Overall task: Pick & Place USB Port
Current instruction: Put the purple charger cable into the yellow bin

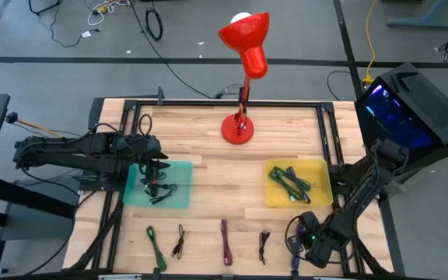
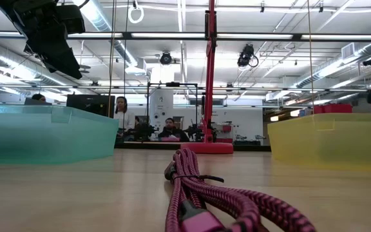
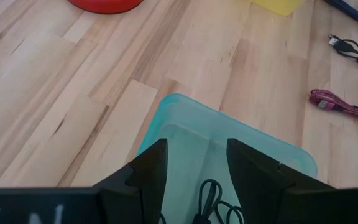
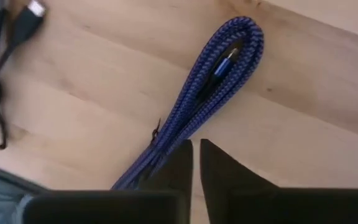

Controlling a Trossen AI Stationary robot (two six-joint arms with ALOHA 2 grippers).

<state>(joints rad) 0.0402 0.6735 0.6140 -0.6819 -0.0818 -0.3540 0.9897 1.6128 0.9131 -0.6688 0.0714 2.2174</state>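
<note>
Sorting looks partly done. Nearest the front edge, four cables lie loose in a row: green (image 1: 155,247), black (image 1: 179,241), magenta cable (image 1: 225,243) and a small black one (image 1: 264,246). Just right of these, the right gripper (image 1: 298,253) has its fingers nearly closed just above the blue cable (image 4: 197,99). Farther back, in front of the red lamp (image 1: 245,78), the yellow tray (image 1: 321,198) and teal tray (image 1: 181,201) already hold cables; the left gripper (image 1: 152,165) hangs above the teal one, fingers spread.

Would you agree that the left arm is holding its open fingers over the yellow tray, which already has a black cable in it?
Not quite: the tray under the left gripper is teal, not yellow. The high view shows it; the fingers are open and a black cable lies inside.
</note>
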